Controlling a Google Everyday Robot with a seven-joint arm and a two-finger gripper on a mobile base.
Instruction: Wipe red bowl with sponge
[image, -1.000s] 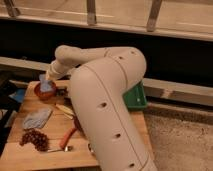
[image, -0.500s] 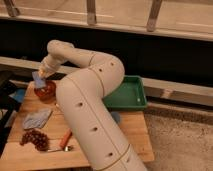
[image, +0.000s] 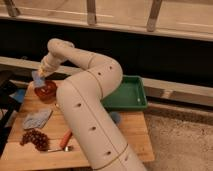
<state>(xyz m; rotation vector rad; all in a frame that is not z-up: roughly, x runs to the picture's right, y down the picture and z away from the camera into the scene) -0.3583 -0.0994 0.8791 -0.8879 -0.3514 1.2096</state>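
A red bowl (image: 46, 90) sits at the far left of the wooden table (image: 131, 131). My gripper (image: 39, 76) is at the end of the big white arm (image: 90, 100), just above the bowl's far rim. A light blue sponge (image: 37, 78) is at the gripper's tip, over the bowl's back edge.
A green tray (image: 127, 95) lies at the table's right back. A grey cloth (image: 36, 119), a bunch of dark grapes (image: 35, 139), an orange carrot-like thing and a metal utensil lie at the front left. A blue object (image: 116, 118) peeks out beside the arm. A dark chair (image: 7, 95) stands left.
The arm has swung back and left, uncovering more of the table and tray. The gripper with the sponge has shifted a little to the left over the bowl.
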